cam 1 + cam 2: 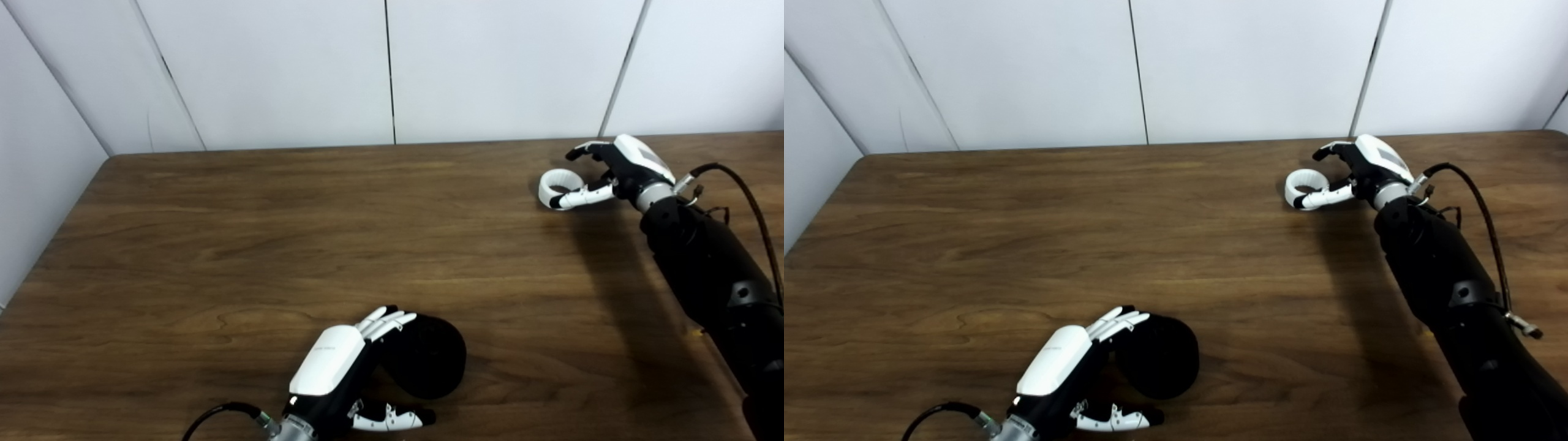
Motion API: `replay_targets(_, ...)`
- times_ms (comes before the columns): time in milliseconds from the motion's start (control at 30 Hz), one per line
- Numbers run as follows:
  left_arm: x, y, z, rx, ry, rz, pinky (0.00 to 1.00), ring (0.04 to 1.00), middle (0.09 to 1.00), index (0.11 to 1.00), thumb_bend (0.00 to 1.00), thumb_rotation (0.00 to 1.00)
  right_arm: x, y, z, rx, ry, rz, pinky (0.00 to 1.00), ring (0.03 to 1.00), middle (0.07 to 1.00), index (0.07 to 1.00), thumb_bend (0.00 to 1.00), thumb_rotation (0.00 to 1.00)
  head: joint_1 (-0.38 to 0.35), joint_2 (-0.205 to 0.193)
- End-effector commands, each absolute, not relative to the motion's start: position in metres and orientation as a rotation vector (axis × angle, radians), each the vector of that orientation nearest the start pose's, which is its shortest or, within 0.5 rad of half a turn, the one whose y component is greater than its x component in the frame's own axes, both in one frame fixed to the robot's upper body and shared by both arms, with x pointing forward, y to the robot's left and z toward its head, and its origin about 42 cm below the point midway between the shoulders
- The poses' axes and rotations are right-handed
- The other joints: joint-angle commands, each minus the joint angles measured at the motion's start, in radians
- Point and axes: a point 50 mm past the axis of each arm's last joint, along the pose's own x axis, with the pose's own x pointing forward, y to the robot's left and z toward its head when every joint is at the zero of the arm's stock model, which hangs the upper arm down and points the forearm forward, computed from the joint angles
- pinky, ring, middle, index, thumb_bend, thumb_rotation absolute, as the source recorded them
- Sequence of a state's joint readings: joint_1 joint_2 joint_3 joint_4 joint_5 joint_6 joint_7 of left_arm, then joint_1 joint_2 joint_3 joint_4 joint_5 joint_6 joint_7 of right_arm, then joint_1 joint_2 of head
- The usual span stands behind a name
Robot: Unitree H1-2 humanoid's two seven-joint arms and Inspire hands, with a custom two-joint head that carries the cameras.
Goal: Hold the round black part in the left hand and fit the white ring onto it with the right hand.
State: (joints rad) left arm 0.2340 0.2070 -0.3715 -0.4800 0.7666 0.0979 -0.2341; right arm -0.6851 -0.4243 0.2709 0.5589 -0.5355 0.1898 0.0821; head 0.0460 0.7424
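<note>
The round black part (429,362) lies on the wooden table (245,233) near the front edge. My left hand (340,367) is cupped around its left side, with fingers resting on its top edge and the thumb stretched along the table in front of it, not closed on it. The white ring (545,191) lies flat on the table at the far right. My right hand (618,166) is open at the ring's right side, with the thumb against its near edge and the fingers arched above its far edge.
White wall panels (392,67) stand right behind the table's far edge. A black cable (750,202) loops off the right forearm. Another cable (214,413) trails from the left wrist at the front edge.
</note>
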Motion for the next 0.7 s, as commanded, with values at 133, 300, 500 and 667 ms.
replay_targets(133,0.181,0.174,0.14,0.886,-0.085,-0.47,0.87,0.958,0.902,0.849,0.83,0.31,0.502,-0.282,0.228,-1.141,0.008,0.121,0.73,0.895,0.886,0.765,0.88,0.34,0.0,0.004)
replay_targets(300,0.181,0.174,0.141,0.889,-0.084,-0.471,0.86,0.955,0.901,0.851,0.83,0.32,0.501,-0.279,0.224,-1.194,0.019,0.149,0.73,0.909,0.89,0.76,0.87,0.33,0.002,0.004)
replay_targets(500,0.182,0.173,0.141,0.883,-0.086,-0.469,0.87,0.954,0.901,0.848,0.84,0.32,0.5,-0.277,0.218,-1.229,0.028,0.176,0.76,0.921,0.885,0.754,0.87,0.3,0.003,0.008)
replay_targets(667,0.181,0.172,0.142,0.885,-0.084,-0.468,0.87,0.955,0.902,0.848,0.83,0.32,0.5,-0.275,0.216,-1.239,0.026,0.187,0.77,0.926,0.884,0.751,0.87,0.29,0.004,0.009)
